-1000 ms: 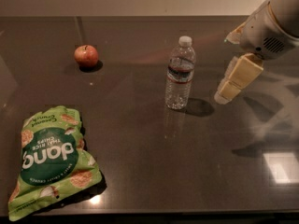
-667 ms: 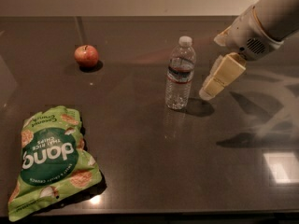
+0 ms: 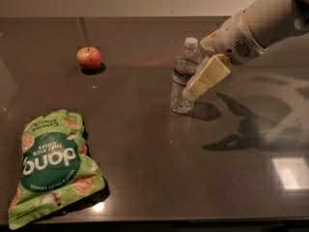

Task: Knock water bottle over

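Observation:
The water bottle (image 3: 183,79) is small, clear and ribbed, with a white cap and a dark label band. It stands on the dark table (image 3: 159,163), right of centre. My gripper (image 3: 192,92) comes in from the upper right on a white arm. Its cream-coloured fingers (image 3: 208,74) point down-left and are open around the bottle's right side at about label height.
A red apple (image 3: 89,58) sits at the back left. A green snack bag (image 3: 52,166) lies flat at the front left, near the table's front edge. The arm's shadow falls on the table to the right of the bottle.
My gripper has moved left from clear of the bottle to its right side. The bottle has stayed in place.

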You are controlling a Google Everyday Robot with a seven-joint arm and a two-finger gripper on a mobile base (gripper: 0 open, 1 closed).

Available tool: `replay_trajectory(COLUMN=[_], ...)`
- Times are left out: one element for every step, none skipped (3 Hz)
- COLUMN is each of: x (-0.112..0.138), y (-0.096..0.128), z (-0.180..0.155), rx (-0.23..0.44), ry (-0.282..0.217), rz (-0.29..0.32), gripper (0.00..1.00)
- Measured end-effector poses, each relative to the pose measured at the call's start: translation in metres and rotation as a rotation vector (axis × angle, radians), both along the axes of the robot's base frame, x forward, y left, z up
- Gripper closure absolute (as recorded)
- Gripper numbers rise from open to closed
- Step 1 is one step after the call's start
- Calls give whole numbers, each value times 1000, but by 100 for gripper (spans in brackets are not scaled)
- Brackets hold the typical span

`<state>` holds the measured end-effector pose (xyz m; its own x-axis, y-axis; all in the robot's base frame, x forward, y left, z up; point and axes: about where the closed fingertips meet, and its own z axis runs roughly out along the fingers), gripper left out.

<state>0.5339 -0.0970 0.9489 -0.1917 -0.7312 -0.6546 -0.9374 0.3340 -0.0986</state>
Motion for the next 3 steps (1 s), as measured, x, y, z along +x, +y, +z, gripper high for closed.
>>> replay_trajectory(x=[3,10,14], y=[12,14,11], z=[2,3,5], rx=[65,95,109], ry=[-36,-73,-90], rz=[2,-16,-30], gripper=[0,17,39])
